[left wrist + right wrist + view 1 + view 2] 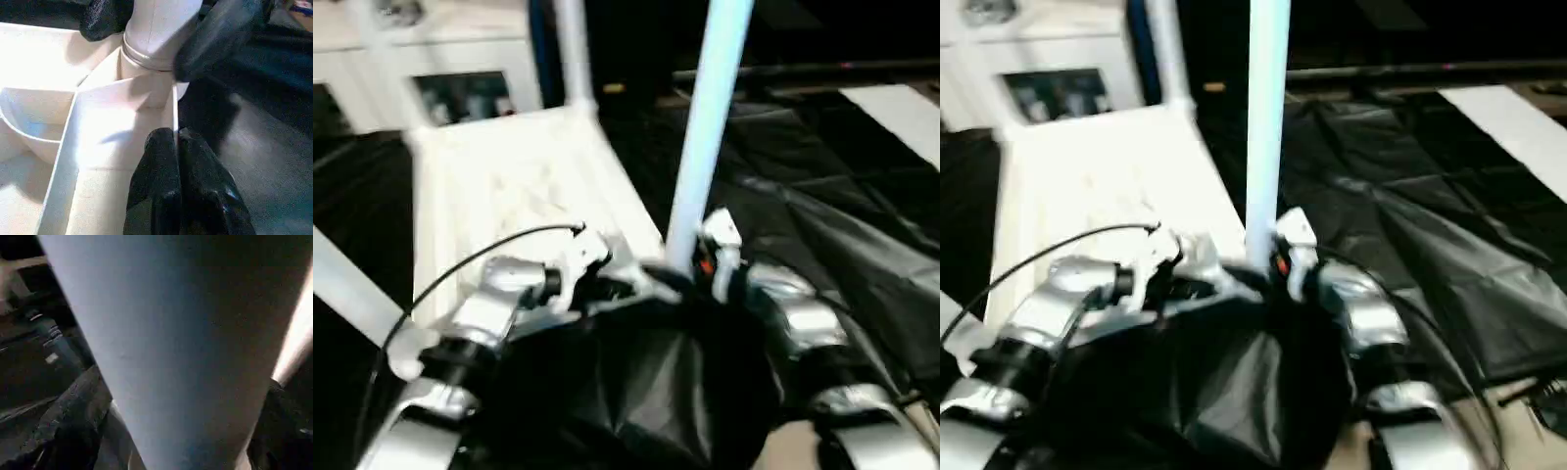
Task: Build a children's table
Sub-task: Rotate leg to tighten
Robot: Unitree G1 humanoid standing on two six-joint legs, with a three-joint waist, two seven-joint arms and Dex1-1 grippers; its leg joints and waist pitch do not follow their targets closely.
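While the right tool (pixel 171 450) clamps the long white tubular leg (pixel 705 147) upright in the overturned white plastic ribbed tabletop (pixel 509 186), the left tool (pixel 177 161) pinches its rim.

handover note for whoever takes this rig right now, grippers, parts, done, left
Right gripper: shut on the near leg, which stands upright in the tabletop's near corner socket.
Left gripper: fingers together, on the tabletop rim beside that socket.
Tabletop lies underside up on the black sheet.
Done: a far leg stands in its socket. Another leg runs off at the left; whether it is seated cannot be told.
Left: confirm the near leg is fully seated, fit what remains, turn the table upright.
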